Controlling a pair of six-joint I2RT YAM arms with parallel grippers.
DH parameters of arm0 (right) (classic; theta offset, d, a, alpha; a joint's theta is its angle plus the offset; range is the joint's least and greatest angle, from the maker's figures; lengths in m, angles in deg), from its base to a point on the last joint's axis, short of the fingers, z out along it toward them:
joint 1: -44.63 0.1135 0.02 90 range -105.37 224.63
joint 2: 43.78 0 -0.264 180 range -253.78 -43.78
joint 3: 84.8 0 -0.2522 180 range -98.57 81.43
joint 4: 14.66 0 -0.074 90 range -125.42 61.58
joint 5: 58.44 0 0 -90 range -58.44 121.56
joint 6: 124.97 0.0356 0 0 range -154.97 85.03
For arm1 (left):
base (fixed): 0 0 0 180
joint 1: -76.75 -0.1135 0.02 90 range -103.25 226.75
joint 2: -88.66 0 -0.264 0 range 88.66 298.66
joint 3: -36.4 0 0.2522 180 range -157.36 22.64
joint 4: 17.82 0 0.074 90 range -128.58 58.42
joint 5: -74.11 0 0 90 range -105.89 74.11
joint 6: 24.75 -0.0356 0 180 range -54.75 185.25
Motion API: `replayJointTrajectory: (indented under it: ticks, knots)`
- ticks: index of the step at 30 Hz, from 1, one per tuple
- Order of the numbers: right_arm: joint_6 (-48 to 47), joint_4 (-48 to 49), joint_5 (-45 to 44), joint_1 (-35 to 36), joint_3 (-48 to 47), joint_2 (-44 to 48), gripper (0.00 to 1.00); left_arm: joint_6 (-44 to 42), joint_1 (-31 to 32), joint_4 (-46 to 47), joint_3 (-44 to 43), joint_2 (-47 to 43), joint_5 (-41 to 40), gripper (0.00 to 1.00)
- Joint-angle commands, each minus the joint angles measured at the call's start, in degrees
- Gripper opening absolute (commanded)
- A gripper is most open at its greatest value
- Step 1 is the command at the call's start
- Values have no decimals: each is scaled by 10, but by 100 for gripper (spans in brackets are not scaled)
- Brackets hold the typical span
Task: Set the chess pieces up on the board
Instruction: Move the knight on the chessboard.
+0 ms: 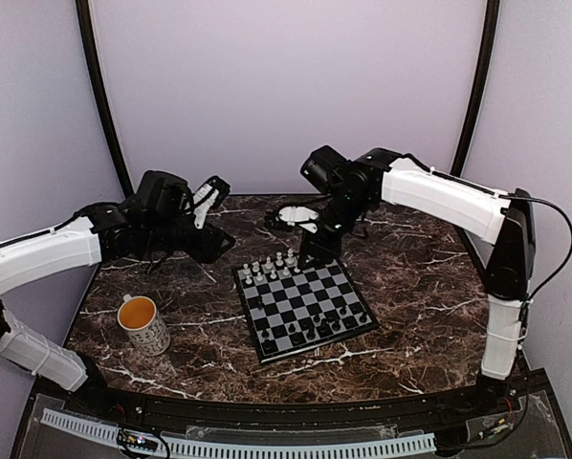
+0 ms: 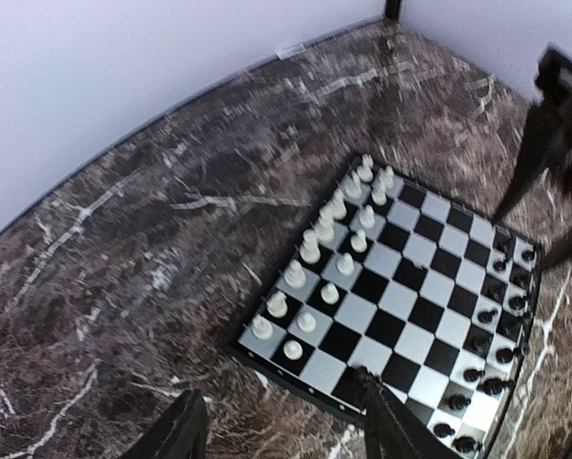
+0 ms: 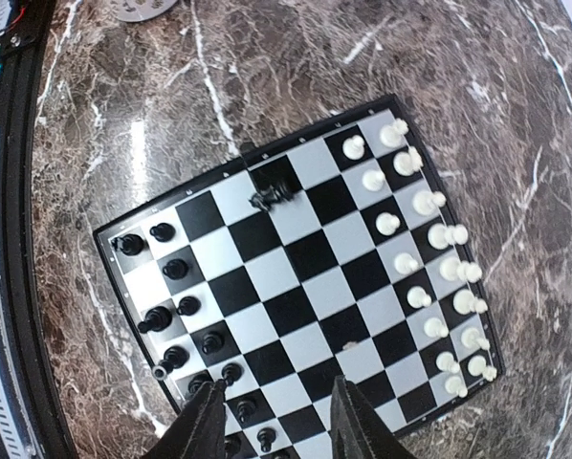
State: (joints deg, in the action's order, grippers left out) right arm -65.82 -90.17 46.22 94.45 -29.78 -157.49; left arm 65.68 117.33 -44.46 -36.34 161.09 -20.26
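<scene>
The board (image 1: 305, 304) lies mid-table, and several white chess pieces (image 1: 272, 266) stand along its far side. Black chess pieces (image 1: 310, 331) line its near side. From the right wrist, the white pieces (image 3: 429, 258) stand in two rows on the board (image 3: 296, 287) and the black ones (image 3: 176, 306) crowd the opposite edge. One black piece (image 3: 272, 197) lies toppled on a square near the board's rim. My right gripper (image 3: 276, 421) hangs open above the board with nothing in it, by the far edge (image 1: 317, 251). My left gripper (image 2: 281, 430) is open and empty beside the board's white corner (image 2: 296, 349), at the far left (image 1: 221, 247).
A white patterned mug (image 1: 144, 325) with an orange inside stands left of the board near the front. Dark marble tabletop (image 1: 410, 287) surrounds the board. The right arm (image 2: 563, 143) looms at the upper right of the left wrist view.
</scene>
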Motion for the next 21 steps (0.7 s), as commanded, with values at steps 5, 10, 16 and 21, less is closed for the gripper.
replayJointTrajectory:
  ticks: [5, 10, 16, 21]
  knots:
    - [-23, 84, 30, -30, 160, 57, 39, -105, -4, -181, -106, 179, 183, 51]
    - [-22, 105, 28, -30, 202, 77, 40, -123, -2, -205, -138, 242, 142, 47]
    - [-19, 116, 31, -32, 218, 82, 40, -179, 28, -193, -127, 286, 43, 51]
    - [-19, 118, 35, -37, 222, 80, 40, -201, 54, -196, -141, 333, -30, 53]
